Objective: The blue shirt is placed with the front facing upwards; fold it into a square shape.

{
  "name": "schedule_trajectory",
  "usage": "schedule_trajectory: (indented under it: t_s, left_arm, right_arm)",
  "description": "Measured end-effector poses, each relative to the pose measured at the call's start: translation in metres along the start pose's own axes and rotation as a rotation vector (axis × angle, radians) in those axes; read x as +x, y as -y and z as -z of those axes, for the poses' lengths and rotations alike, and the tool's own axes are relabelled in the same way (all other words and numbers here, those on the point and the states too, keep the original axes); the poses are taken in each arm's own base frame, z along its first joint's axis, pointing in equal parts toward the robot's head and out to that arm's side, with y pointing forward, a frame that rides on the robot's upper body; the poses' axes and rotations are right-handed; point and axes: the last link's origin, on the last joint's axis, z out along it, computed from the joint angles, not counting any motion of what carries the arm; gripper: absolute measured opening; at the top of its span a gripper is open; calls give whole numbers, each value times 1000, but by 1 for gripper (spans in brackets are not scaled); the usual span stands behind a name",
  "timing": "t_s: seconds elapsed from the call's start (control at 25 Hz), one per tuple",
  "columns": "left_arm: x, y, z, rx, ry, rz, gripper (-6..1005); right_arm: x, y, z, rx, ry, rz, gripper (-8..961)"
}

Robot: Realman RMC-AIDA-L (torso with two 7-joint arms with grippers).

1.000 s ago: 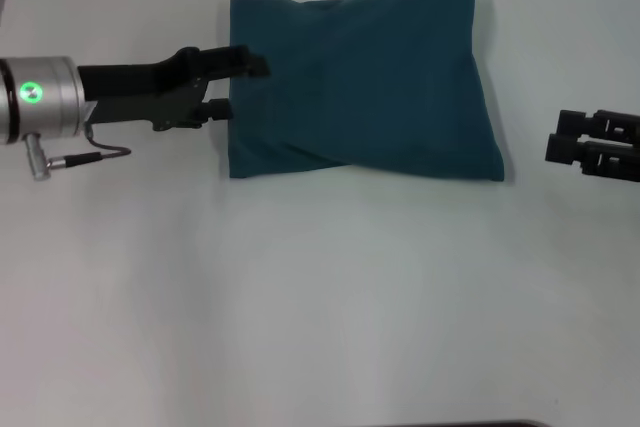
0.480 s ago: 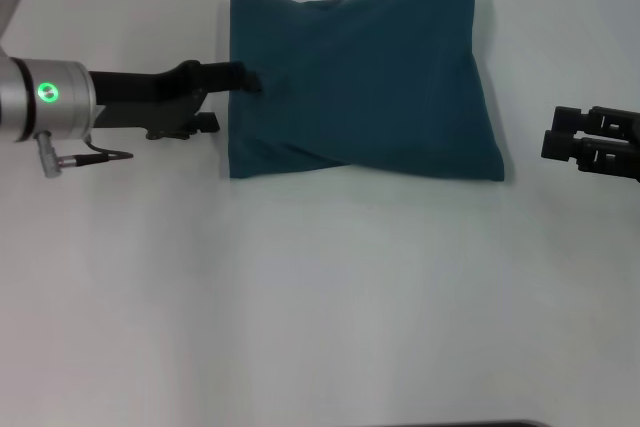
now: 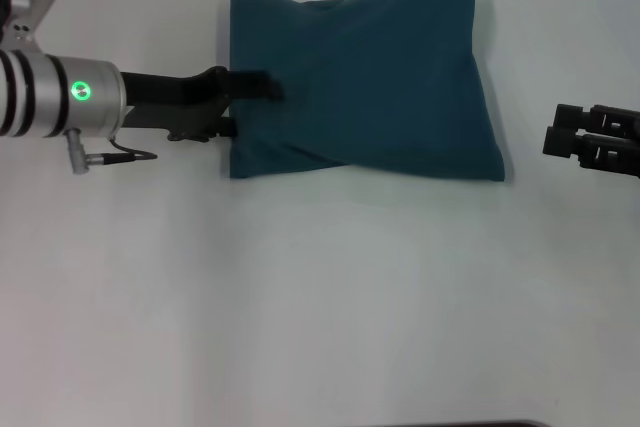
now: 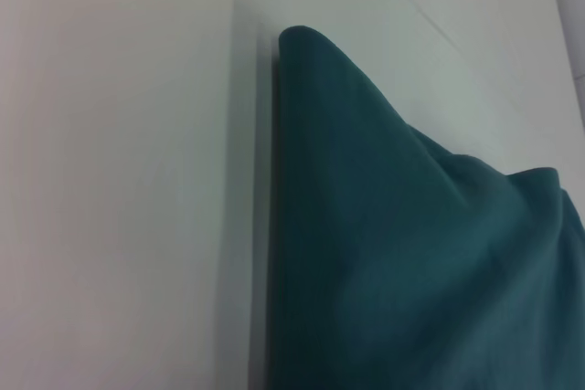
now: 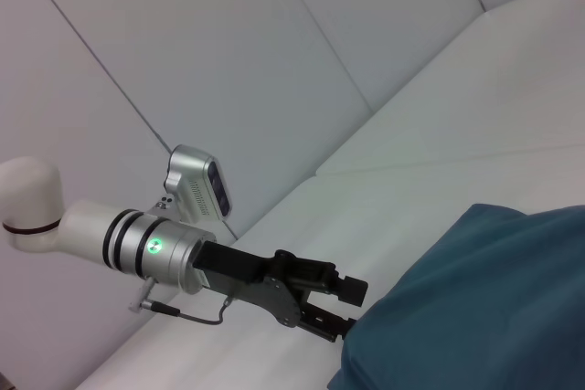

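Observation:
The blue shirt (image 3: pixel 370 87) lies folded into a rough rectangle at the far middle of the white table, plain teal side up; no lettering shows. My left gripper (image 3: pixel 250 107) is open at the shirt's left edge. Its upper finger (image 3: pixel 255 83) reaches over the cloth, and the lower finger (image 3: pixel 222 129) sits just outside the edge. The right wrist view shows the same left gripper (image 5: pixel 352 310) against the shirt (image 5: pixel 475 308). The left wrist view shows only a raised corner of the shirt (image 4: pixel 384 253). My right gripper (image 3: pixel 562 137) hovers to the right of the shirt, apart from it.
The white table (image 3: pixel 320 297) spreads out around the shirt. Pale wall panels (image 5: pixel 228 52) stand beyond the table in the right wrist view. A grey cable (image 3: pixel 110 157) hangs under the left wrist.
My left arm has moved to the right, bringing its upper finger from the shirt's left edge further onto the cloth. The shirt and the right gripper have stayed in place.

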Motion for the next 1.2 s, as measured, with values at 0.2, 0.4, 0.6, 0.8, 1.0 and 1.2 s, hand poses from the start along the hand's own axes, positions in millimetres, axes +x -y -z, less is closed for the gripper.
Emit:
schedule_trajectory:
  t_s: [0.2,0.4,0.6,0.8,1.0,1.2]
  left_arm:
    - [0,-4,-8,12,20,-16,937]
    - [0,-8,-12,19,30,-26,937]
    - [0,-14,-16,48,66,-74,922]
    - [0,-20,-22,86,96,-110,823]
    - [2,-21,-22,92,96,-114,610]
    - [1,-20,-21,88,88,-105,393]
  right_arm:
    - [-1,0,2,0,7,0,747]
    - [-1,-1,2,-5,14,-1,747]
    - [-2,-4,4,-26,33,-8,747]
    - [-3,-5,7,-29,48,-8,747]
    - [-3,-5,7,-29,49,-9,748]
    - [-3,-5,6,-31,50,-10,748]
